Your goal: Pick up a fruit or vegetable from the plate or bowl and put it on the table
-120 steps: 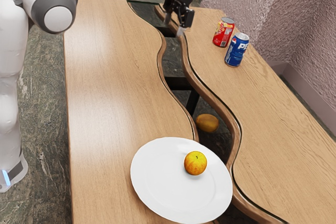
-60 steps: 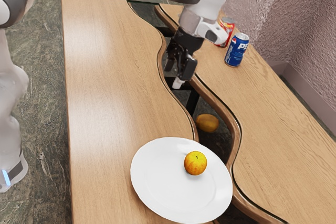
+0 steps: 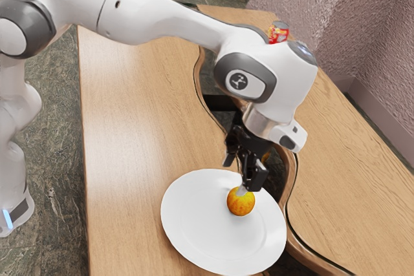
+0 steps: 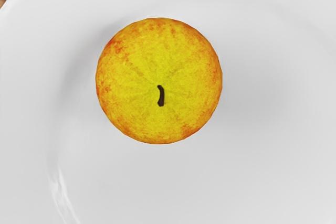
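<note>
One round fruit (image 3: pixel 240 203) sits on the white plate (image 3: pixel 194 231), off the plate's middle toward the winding gap (image 3: pixel 209 85) in the table (image 3: pixel 136 127). The gripper (image 3: pixel 235 178) is above the plate at the fruit, its two fingers spread and pinching nothing; whether a fingertip brushes the skin is impossible to tell. The likeliest trouble is a lopsided descent: if one finger lands on the crown instead of passing down beside it, the fruit could roll across the smooth plate. Fingers driven too low could press on the plate and tip or slide it, since part of its rim reaches over the gap. A release beside the plate on the gap side could lose the fruit down that opening, so the broad wood on the plate's other side seems the safer spot. The fruit is nearly a ball, yellow mottled with orange-red, with a short dark curved stem (image 4: pixel 160 96). The plate is glossy, round and shallow; beneath it, the wood is pale, fine-grained and wavy-edged.
</note>
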### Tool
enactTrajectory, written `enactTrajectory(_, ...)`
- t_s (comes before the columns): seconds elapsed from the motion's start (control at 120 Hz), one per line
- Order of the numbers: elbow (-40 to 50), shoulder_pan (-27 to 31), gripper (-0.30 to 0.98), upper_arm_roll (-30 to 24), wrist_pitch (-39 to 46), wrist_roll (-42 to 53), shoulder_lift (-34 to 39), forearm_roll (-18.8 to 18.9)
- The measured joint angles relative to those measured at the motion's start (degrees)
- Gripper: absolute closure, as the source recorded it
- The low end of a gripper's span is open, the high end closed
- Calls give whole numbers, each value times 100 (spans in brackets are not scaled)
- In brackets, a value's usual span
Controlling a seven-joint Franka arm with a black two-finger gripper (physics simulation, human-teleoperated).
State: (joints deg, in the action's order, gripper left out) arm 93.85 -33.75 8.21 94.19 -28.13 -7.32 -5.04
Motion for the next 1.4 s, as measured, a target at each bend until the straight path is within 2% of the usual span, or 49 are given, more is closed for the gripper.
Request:
enactTrajectory(0.192,-9,134,3,-4,178,-330,-305,-92)
enactTrajectory(0.483,-11,175,4,40,542,-518,-693,-27)
enactTrajectory(1.0,-9,225,4,31,769,-598,-896,-189)
enactTrajectory(1.192,-5,218,20,31,788,-614,-901,-229)
enactTrajectory(1.4,-7,216,28,15,790,-618,-902,-224)
